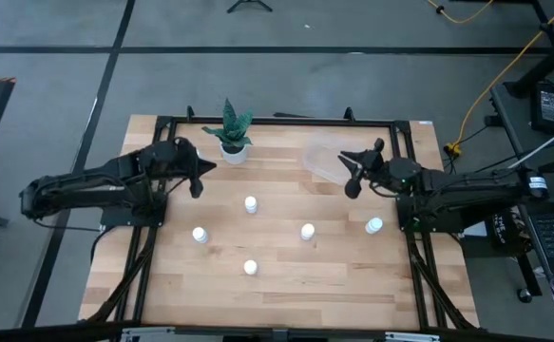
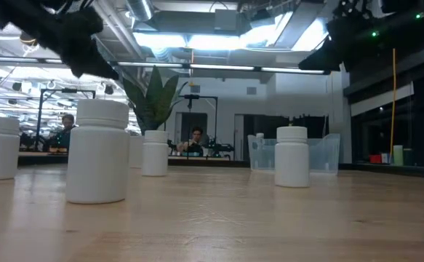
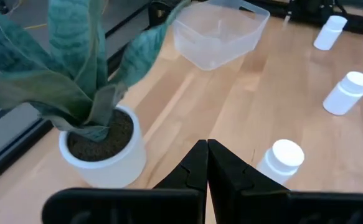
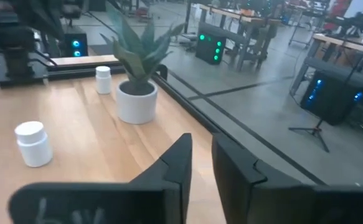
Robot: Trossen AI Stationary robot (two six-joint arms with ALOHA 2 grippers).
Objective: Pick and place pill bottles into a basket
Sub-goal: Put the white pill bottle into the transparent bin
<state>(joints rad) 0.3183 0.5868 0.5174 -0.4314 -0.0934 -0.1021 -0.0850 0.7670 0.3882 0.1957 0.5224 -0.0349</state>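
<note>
Several white pill bottles stand upright on their bases on the wooden table, among them one [image 1: 251,203] near the middle, one [image 1: 200,234] to its left and one [image 1: 374,225] at the right. The clear basket [image 1: 326,160] sits at the far right of the table, and I see nothing in it. My left gripper [image 1: 199,182] hovers shut above the table, between the plant pot [image 1: 234,144] and the nearest bottle [image 3: 281,160]. My right gripper [image 1: 353,180] hovers beside the basket, its fingers [image 4: 175,163] a narrow gap apart with nothing between them.
A white pot with a green plant [image 3: 103,149] stands at the table's far edge, left of the basket [image 3: 218,34]. A black frame runs around the table. Bare wood lies along the near edge. People sit at desks in the room beyond.
</note>
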